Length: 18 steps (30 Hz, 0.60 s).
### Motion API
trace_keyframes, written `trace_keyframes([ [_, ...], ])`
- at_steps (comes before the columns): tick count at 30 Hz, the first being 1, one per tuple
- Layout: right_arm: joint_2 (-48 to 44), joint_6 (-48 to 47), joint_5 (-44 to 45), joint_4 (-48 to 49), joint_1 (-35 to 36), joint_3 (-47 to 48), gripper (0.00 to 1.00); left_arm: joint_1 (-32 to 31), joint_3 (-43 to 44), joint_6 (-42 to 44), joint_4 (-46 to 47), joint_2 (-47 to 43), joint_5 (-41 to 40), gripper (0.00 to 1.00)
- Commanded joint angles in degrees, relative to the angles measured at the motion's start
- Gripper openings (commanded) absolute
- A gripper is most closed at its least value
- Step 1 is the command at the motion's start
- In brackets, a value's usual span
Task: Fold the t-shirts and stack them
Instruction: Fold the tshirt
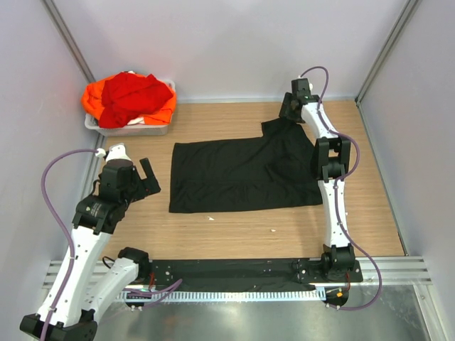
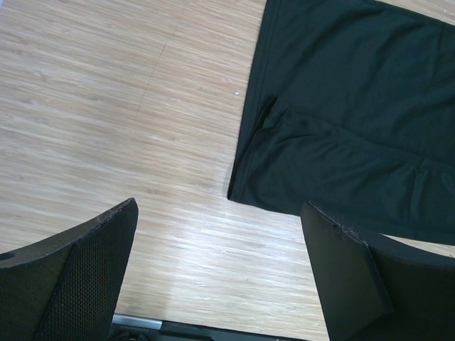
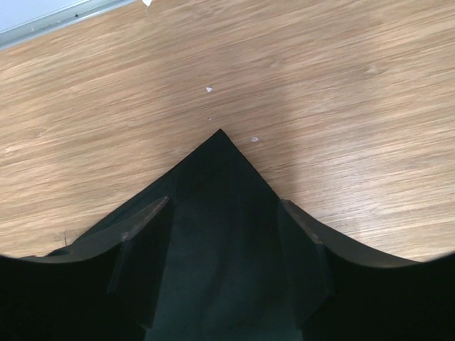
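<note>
A black short-sleeved cloth t-shirt (image 1: pixel 242 174) is lying in the middle of the wooden table (image 1: pixel 234 231) with its near side folded over. Its left edge and near edge are running straight. Bare wood is showing all around it: a broad band along the near side, a strip on the left, and more toward the back wall. A white plastic tub (image 1: pixel 96 126) is sitting in the far left corner, well apart from the black cloth, holding a crumpled red t-shirt (image 1: pixel 131 92) on top of a bright orange t-shirt (image 1: pixel 91 96).

The right arm is reaching far forward along the black shirt's right edge. The right gripper (image 1: pixel 288 110) is pointing down at the far right sleeve corner, its fingers (image 3: pixel 142 263) standing apart with the pointed tip of cloth lying between them, unpinched.

The left arm is bending at the elbow by the table's left side. The left gripper (image 1: pixel 151 177) is hovering over bare wood just beside the shirt's left edge, its jaws spread wide and holding nothing.
</note>
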Motion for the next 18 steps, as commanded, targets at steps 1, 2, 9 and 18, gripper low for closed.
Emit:
trace_keyframes([
  [1,-0.8,-1.2,0.7,3.2,0.5,-0.2,0.65,0.7,0.0,0.5,1.4,0.0,0.1,0.97],
  [2,-0.5,-1.2,0.7,3.2,0.5,-0.2,0.63,0.8,-0.2,0.5,1.4,0.1,0.1,0.97],
  [9,0.7,-1.9,0.3,3.6,0.9,-0.1,0.18,0.9,-0.2,0.4,1.6,0.7,0.0,0.96],
  [18,-8.1,-2.0,0.0,3.9,2.3,-0.3,0.01,1.0,2.4,-2.7,4.7,10.6,-2.7,0.94],
])
